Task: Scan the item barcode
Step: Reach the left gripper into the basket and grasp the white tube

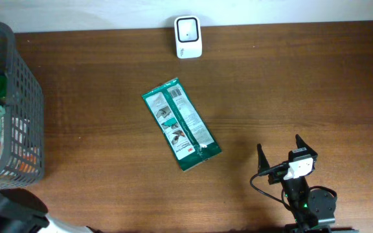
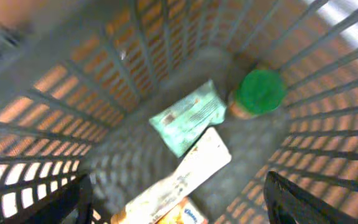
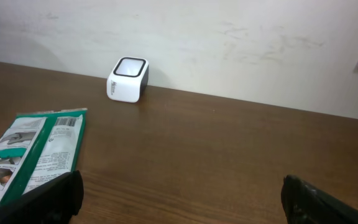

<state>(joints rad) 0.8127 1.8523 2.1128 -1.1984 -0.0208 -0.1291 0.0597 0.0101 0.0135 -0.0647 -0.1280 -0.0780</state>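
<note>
Left gripper [image 2: 178, 186] mostly open, empty, down inside dark mesh basket [image 2: 55, 93] over a white flat packet [image 2: 185, 171]. Right gripper [image 1: 279, 146] wide open, empty. Green-and-white flat pouch [image 1: 181, 124] lies on brown wooden table [image 1: 303, 84], well apart from white cube scanner [image 1: 188, 37]. Best grab by the edges and leave the barcode uncovered.

Black right gripper [image 1: 278, 143], white block [image 1: 301, 167] (cabled)

The flat green-and-white plastic packet [image 1: 180, 125] on the brown wooden table [image 1: 303, 84] is showing a barcode [image 3: 68, 122] at its far end, plus fine print & pics too small to read. A small red logo [image 1: 188, 154] is sitting near its other end, letters unclear. The small white cube scanner [image 1: 188, 37] is carrying tiny dark print on its front, unreadable; labels in the grey mesh basket [image 1: 24, 110] are blurring out.
</note>
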